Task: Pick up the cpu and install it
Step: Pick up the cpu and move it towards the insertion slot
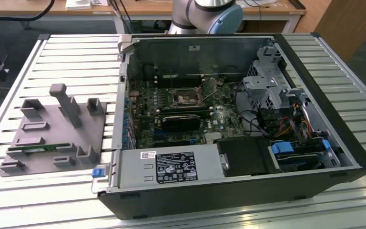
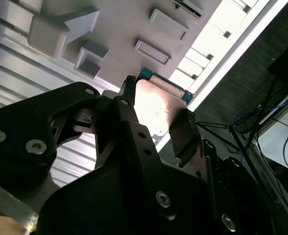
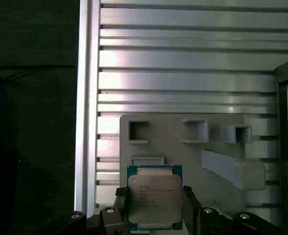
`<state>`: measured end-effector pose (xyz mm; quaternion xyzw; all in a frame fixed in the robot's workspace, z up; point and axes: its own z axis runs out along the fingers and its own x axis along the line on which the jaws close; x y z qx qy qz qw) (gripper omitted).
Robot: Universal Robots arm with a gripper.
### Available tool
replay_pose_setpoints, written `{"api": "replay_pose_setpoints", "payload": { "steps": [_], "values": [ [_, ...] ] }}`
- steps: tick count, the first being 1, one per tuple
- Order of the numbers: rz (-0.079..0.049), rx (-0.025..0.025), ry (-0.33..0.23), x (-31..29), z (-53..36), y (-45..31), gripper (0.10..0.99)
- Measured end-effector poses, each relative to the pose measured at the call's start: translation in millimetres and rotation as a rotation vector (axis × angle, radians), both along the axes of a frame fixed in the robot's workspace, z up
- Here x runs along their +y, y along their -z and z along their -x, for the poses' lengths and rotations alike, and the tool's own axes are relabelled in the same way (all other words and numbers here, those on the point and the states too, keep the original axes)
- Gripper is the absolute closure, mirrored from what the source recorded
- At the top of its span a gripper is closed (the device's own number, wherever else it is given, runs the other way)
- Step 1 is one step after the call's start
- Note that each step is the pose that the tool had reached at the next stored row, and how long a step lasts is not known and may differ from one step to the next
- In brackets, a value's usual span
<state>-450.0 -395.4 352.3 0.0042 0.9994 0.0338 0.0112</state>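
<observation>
Gripper [image 3: 154, 194] pinching the cpu [image 3: 154, 205] by two opposite edges, grey tray [image 3: 183, 152] and slatted desk [image 3: 183, 73] behind.

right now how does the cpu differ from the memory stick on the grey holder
Shape: the cpu is square with a silver top; the memory stick is long, thin and green. State: the cpu is clamped in the hand, over the grey holder; the memory stick lies in a slot of that holder. Both show green board.
</observation>
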Motion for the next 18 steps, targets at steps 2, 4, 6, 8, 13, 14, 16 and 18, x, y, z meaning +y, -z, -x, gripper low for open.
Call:
{"api": "replay_pose_setpoints", "payload": {
  "steps": [2, 4, 6, 8, 13, 14, 16, 18],
  "values": [
    [0.0, -0.0001, 0.0, 0.4, 0.0, -2.5, 0.557],
    [0.0, 0.0, 0.0, 0.9, 0.0, -5.2, 0.557],
    [0.0, -0.0001, 0.0, 1.4, 0.0, -7.9, 0.557],
    [0.0, 0.0, 0.0, 1.8, 0.0, -10.9, 0.557],
    [0.0, -0.0001, 0.001, 2.8, 0.0, -18.4, 0.557],
    [0.0, 0.0, 0.001, 3.1, 0.0, -19.9, 0.557],
    [0.0, -0.0001, 0.001, 3.5, 0.0, -23.1, 0.557],
    [0.0, -0.0001, 0.001, 4.0, 0.0, -26.2, 0.557]
  ]
}}
